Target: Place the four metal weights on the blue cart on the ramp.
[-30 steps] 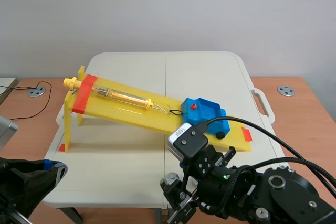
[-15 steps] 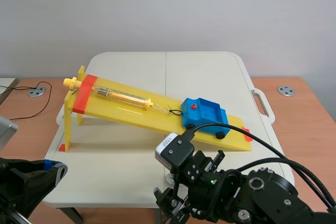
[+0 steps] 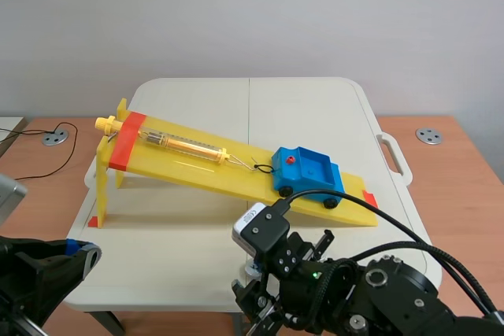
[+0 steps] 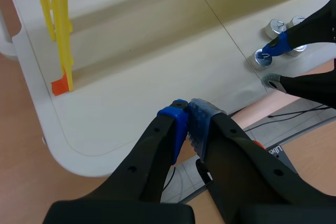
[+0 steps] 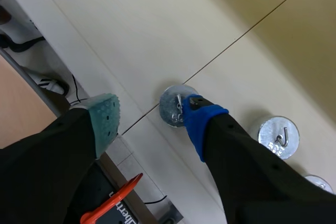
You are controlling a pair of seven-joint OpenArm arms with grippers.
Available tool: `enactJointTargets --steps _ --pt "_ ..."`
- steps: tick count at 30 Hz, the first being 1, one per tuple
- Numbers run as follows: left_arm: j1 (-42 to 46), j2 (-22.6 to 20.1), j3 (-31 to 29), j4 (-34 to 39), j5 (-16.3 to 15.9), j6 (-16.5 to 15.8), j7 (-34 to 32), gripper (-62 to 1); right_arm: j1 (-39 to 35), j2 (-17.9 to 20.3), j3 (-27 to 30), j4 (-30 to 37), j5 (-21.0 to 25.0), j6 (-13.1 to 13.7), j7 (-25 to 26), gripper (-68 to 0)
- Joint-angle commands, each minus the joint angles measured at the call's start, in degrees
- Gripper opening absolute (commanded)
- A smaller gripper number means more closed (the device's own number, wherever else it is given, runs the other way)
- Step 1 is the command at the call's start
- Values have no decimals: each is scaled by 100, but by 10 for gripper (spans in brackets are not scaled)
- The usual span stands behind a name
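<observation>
Looking at your right gripper (image 5: 149,113), the fingers are partly open and closing, with a weight between them. The blue pad (image 5: 199,121) sits right against the nearest weight (image 5: 169,109), and the green pad (image 5: 106,119) hangs out past the table (image 5: 105,19) edge, so you're straddling the weight now. That weight is a small shiny metal puck, so I'd guess it's dense for its size, totally rigid and a bit slick on the sides. Centre over it and pinch across the round body. I'd skip the thin wire hook (image 5: 179,103) on top, since it'd swing. It's close to the table edge too, so a sideways nudge could knock it off. A second weight (image 5: 278,136) is near it and a third (image 5: 319,181) peeks out beside your finger; I can't spot the fourth for sure. The blue cart (image 3: 307,171) sits at the low end of the yellow ramp (image 3: 189,164), well apart from the weights. It's on wheels, so set the weight down gently in the tray. Your left gripper (image 4: 188,121) has its pads pressed together on nothing, over by the ramp's leg (image 4: 63,30).
</observation>
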State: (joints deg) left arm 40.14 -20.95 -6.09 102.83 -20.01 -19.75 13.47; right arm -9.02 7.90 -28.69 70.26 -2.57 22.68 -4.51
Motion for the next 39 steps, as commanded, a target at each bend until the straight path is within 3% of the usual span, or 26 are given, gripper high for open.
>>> enactJointTargets --steps 1,17,26,32,39 --pt "-35 28 -94 297 -426 -122 -592 -580 505 -173 -101 76 120 -214 621 -423" --pt "-35 28 -94 297 -426 -122 -592 -580 522 -170 -101 55 120 -557 378 -669" --pt "-35 28 -94 297 -426 -122 -592 -580 483 -37 -85 256 173 -553 376 -669" --pt "-35 26 -94 297 -426 -122 -592 -580 63 402 66 1224 476 -553 260 -669" --pt "-35 26 -94 297 -426 -122 -592 -580 -599 682 791 2218 1287 -479 -22 -669"
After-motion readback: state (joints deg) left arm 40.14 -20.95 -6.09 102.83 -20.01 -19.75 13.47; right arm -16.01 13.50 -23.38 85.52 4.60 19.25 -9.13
